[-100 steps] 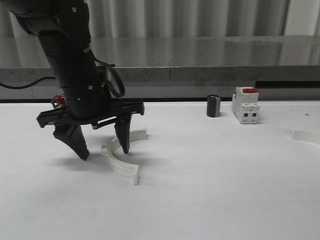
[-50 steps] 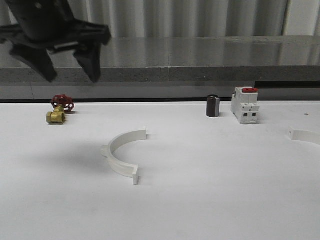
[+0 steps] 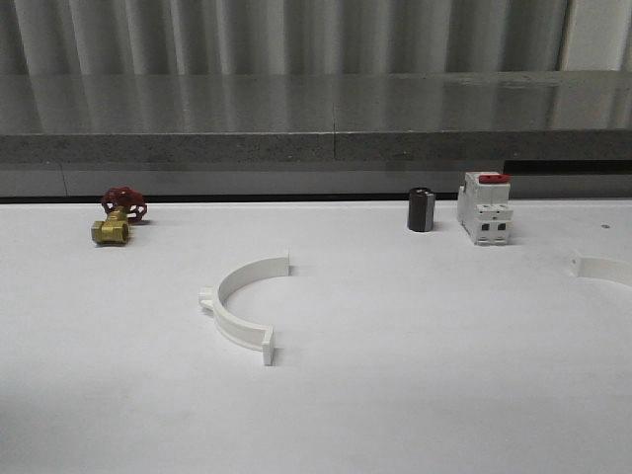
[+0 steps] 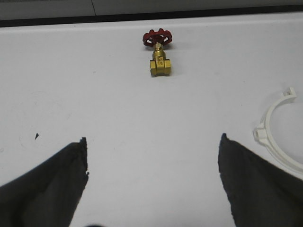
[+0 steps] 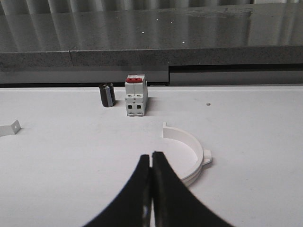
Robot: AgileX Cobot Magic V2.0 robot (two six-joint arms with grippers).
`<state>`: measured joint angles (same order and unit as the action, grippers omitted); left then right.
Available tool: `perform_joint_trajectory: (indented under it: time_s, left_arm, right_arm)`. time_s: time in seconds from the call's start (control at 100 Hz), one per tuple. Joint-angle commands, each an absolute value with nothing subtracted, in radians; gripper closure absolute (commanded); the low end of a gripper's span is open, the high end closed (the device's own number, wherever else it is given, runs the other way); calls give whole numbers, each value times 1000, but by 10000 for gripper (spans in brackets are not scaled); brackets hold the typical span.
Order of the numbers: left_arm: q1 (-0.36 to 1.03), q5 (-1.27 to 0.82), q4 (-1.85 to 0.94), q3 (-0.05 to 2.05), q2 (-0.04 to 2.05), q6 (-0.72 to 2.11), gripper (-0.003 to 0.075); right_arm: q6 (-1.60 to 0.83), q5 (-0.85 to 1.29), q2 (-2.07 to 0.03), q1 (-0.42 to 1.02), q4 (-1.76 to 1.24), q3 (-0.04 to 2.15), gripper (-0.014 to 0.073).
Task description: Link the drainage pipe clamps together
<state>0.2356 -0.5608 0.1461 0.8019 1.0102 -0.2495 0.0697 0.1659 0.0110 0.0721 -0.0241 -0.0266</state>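
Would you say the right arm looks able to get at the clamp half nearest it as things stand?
Probably yes. In the right wrist view that clamp half lies flat on bare table just beyond the right hand, nothing between. The fingers are shut, so they would need to open first.

No legible text or markings

The brass valve [image 4: 160, 65] bears a small stamp and the white switch [image 5: 136, 97] faint printing on its face, both too small to read.

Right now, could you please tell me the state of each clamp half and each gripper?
Left clamp half: lying flat on the table, free, unjoined.
Right clamp half: lying flat, free, far from the other.
Left gripper: open, empty.
Right gripper: shut, empty.
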Motion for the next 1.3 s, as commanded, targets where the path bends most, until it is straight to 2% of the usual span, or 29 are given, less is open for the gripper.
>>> perform_joint_trajectory:
  time_s: [0.0,0.18,0.27,0.38,0.55,0.72,1.0,1.22,1.29]
  left_arm:
    - [233,-474,140,745,879,-248,164]
    - [233,-480,139,589,648,-248,179]
    - [233,-484,139,530,546,-248,237]
    - [233,-498,139,487,452,-248,393]
    - [233,-502,138,466,385,-248,741]
    - [233,-502,138,466,383,-248,740]
    - [233,-501,136,466,383,-248,740]
    - [233,-501,136,466,383,-248,740]
    - [233,-501,136,466,383,-248,740]
  right_arm:
    - [63,82,30,67,-21,-12,711]
    - [63,82,30,67,-21,-12,711]
    - [63,57,30,67,-21,-12,711]
    - [63,28,30,67,-21,-12,711]
    - [64,90,24,67,-40,45,711]
    - [80,224,-82,67,-61,204,711]
    - [92,534,-511,67,-67,572,711]
    - [89,550,-783,67,-103,728,702]
    - [89,545,-837,67,-103,739,640]
